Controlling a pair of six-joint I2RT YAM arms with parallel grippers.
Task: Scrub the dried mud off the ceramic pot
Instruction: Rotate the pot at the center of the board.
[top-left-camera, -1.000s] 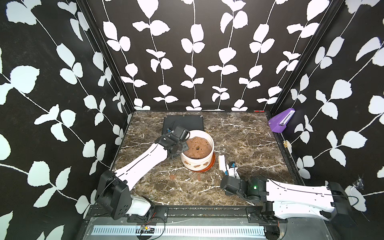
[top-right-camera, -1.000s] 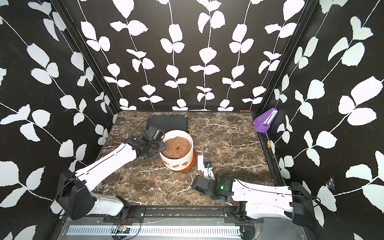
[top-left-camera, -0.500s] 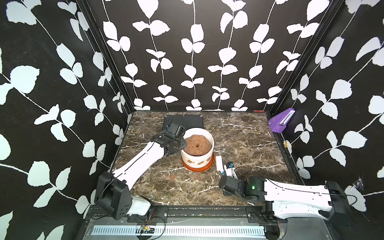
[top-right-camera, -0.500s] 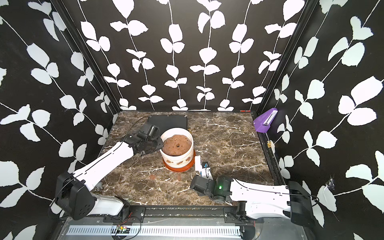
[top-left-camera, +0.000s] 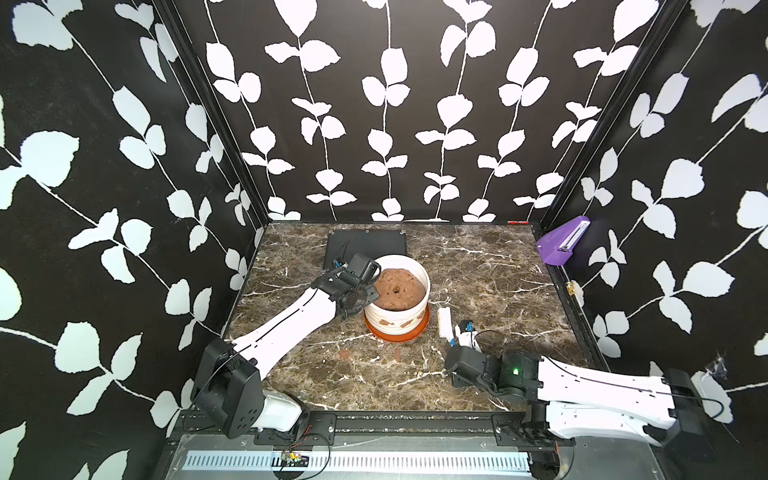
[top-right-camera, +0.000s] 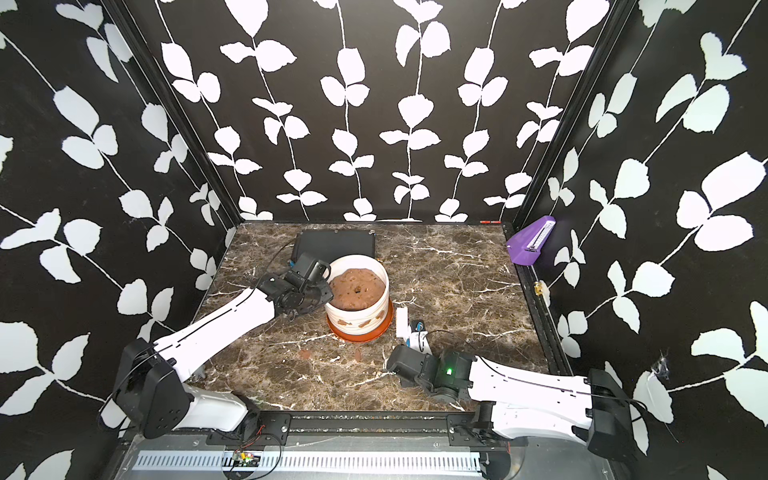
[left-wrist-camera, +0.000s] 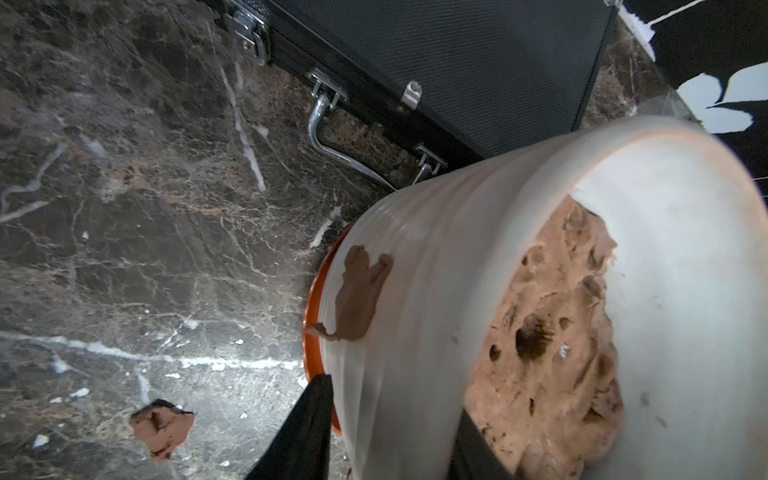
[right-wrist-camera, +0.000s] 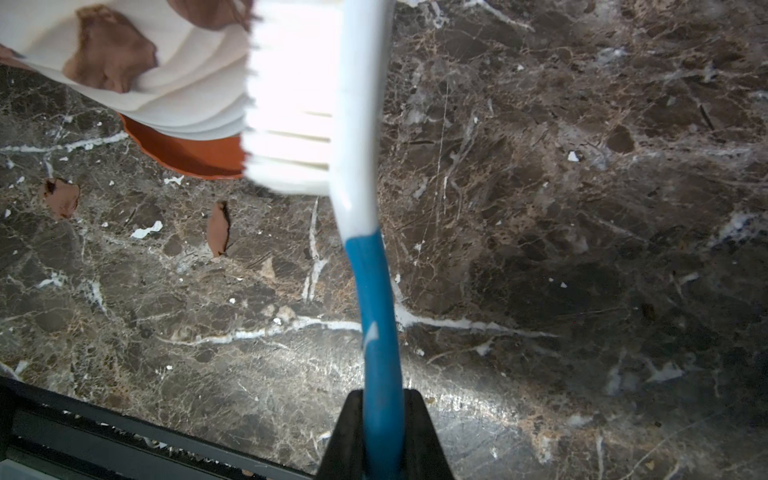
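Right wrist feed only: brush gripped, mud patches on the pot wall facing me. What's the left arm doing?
Observer: Left end effector straddles the pot rim, one finger outside the wall and one inside. I cannot tell whether it is clamped.
Operator: More mud on that side?
Observer: Yes, one mud patch on the outer wall, reaching down toward the saucer.
Operator: Anything behind the pot?
Observer: A black case lies flat just behind it, by the back wall.
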